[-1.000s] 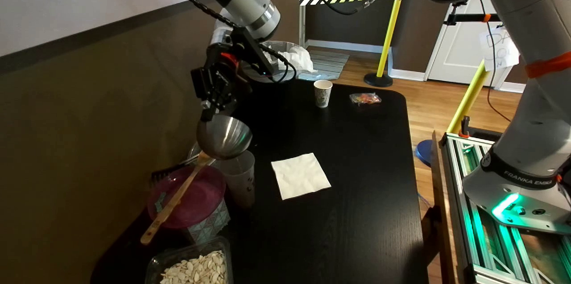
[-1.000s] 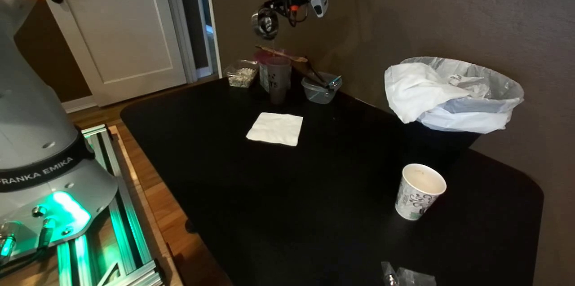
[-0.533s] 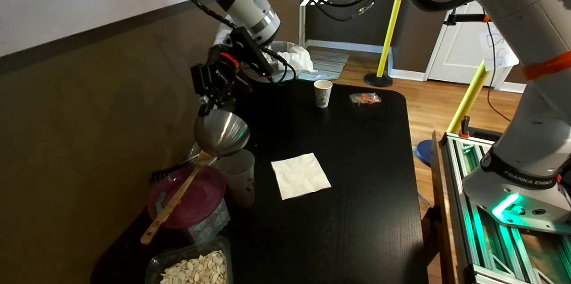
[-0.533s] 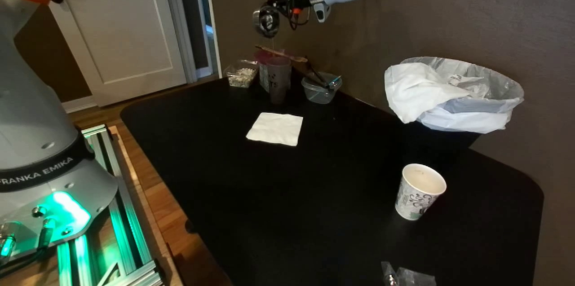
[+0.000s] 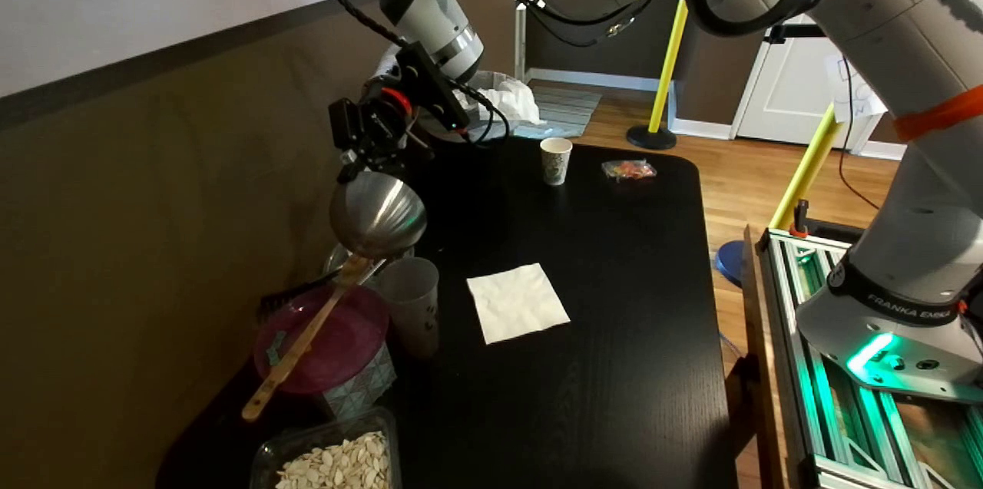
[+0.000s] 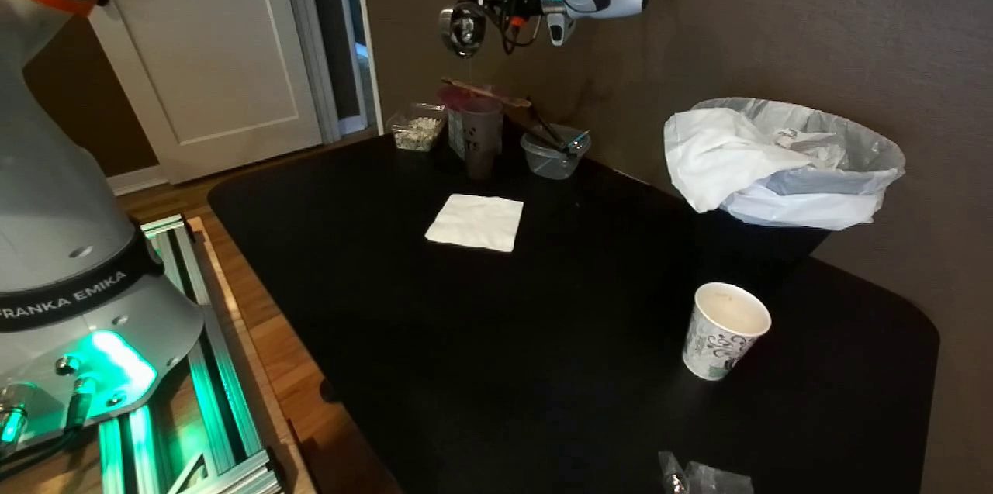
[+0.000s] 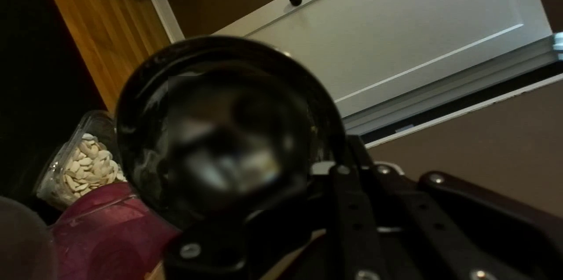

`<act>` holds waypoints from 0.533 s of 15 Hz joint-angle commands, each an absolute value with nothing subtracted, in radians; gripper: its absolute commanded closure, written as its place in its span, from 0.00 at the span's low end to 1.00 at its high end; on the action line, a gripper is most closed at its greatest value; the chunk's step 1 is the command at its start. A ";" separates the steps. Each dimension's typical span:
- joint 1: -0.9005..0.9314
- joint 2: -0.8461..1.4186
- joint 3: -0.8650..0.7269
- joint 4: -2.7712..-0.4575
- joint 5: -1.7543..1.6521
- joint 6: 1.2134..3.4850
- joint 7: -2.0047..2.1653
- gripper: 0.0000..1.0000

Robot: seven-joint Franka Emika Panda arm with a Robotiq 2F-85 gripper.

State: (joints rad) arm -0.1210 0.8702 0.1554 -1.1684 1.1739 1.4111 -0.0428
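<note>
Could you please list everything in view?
Metal bowl: one, silver, in gripper
Pink bowl: one, pink, near wall
Tall cup: one, translucent, beside pink bowl
Wooden utensil: one, brown, across pink bowl
Seed tub: one, clear, near pink bowl
Utensil tub: one, clear, near wall
Napkin: one, white, on table
Paper cup: one, white, on table
Packet: one, clear, near paper cup
Bin: one, black, near wall
Table: one, black, beside wall
Posts: two, yellow, beyond table
Doors: count unclear, white, background
Arm: one, white, above table
Gripper: one, black, closed on metal bowl
</note>
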 commanded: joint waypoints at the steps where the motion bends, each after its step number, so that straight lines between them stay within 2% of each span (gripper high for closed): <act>1: -0.130 0.923 0.147 -1.104 1.231 1.350 0.008 0.99; 8: -0.143 0.959 0.148 -1.068 1.288 1.294 0.036 0.99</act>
